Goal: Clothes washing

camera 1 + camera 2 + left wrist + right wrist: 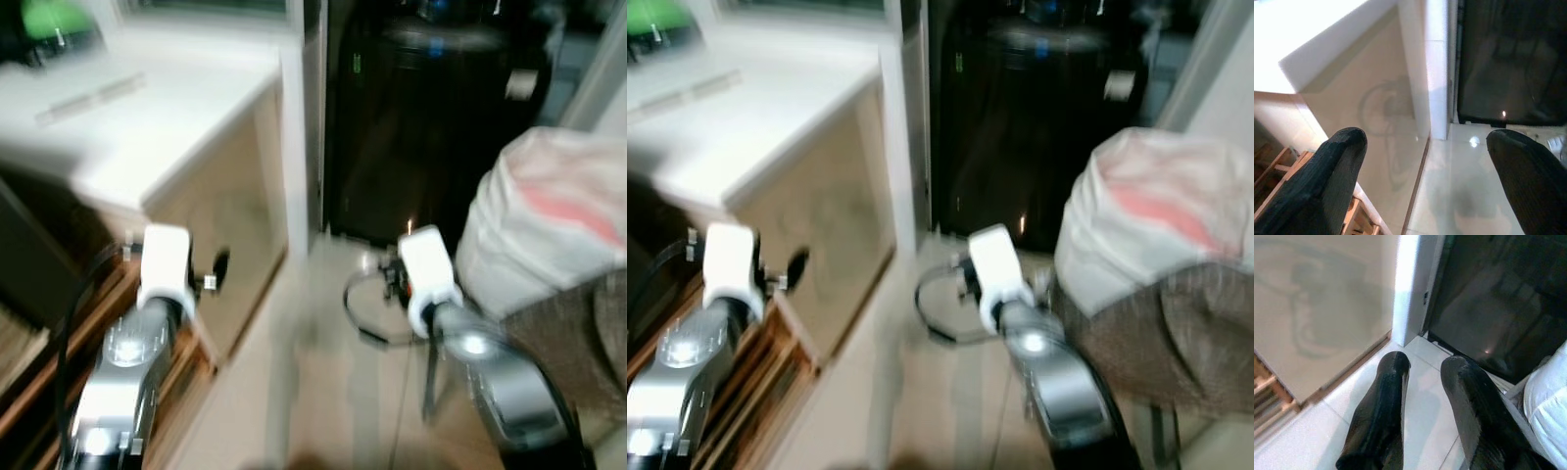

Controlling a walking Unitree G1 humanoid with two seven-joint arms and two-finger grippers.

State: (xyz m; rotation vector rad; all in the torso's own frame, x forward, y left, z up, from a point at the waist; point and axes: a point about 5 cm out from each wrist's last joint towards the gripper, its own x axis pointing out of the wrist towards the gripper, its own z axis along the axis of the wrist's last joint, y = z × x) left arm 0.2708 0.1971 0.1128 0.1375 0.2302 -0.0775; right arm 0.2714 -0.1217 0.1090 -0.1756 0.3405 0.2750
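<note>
Both head views are blurred. A white counter top (147, 117) is seen at the left, carried on a beige cabinet side panel (225, 225). A green object (54, 24) sits at the far left corner of the counter; its identity cannot be resolved. A white post (297, 127) stands at the counter's right edge, and just beside it a tall, dark, glossy appliance (431, 127) is seen, its front reflecting a small point of light. Whether it is the washing machine cannot be told.

At the right, a large white bag (549, 220) with a pinkish-red patch is seen, bulging full, resting against a brown mesh-textured basket (578, 338). No loose clothing is made out; the contents of the bag are hidden.

The left gripper (1425, 176) is held low beside the cabinet side panel, above wooden slats (59, 382) near the floor. Its fingers (1327, 181) are spread wide apart with nothing between them.

The right gripper (1425, 396) is held over the pale tiled floor (304, 372) in front of the dark appliance, near the white bag. Its fingers (1381, 406) are parted by a narrow gap and nothing is held. A black cable loop (362, 304) is seen beside the right wrist.
</note>
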